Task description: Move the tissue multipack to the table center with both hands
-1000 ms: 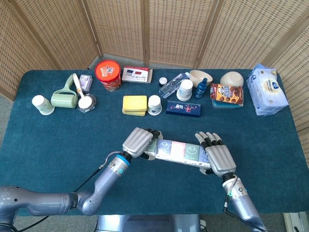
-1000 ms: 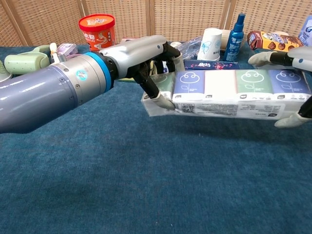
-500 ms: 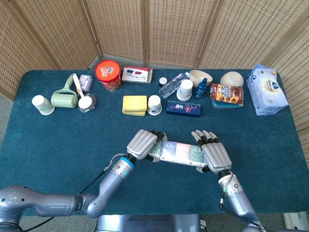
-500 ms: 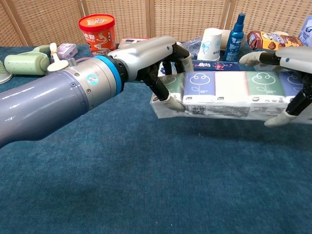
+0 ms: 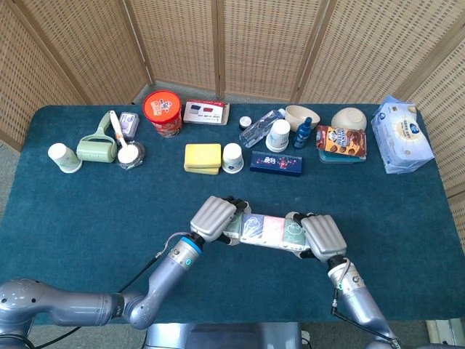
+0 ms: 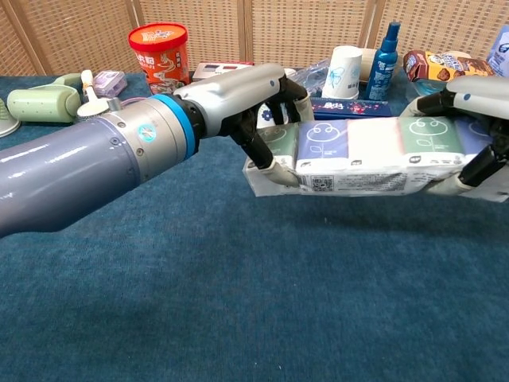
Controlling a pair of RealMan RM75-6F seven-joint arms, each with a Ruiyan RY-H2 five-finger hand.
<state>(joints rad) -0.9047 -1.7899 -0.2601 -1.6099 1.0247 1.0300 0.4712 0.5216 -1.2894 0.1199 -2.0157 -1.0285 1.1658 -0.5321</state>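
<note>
Left hand [image 6: 253, 99] gripping one end of the tissue multipack [image 6: 366, 156], fingers on its far side, thumb on its near side, right hand [image 6: 475, 119] clasping the opposite end, both forearms reaching in from the near edge

Covering both ends of the tissue multipack [image 5: 270, 230]: left hand [image 5: 213, 217] over one end, right hand [image 5: 321, 236] over the other. Running off the chest view's right edge past the multipack: right hand, plus a blue-and-white pack [image 6: 502, 48]. Hiding behind the left hand there: fingers [image 6: 270, 164] against the multipack's far side. Print on the multipack's label: too small to read.
</note>
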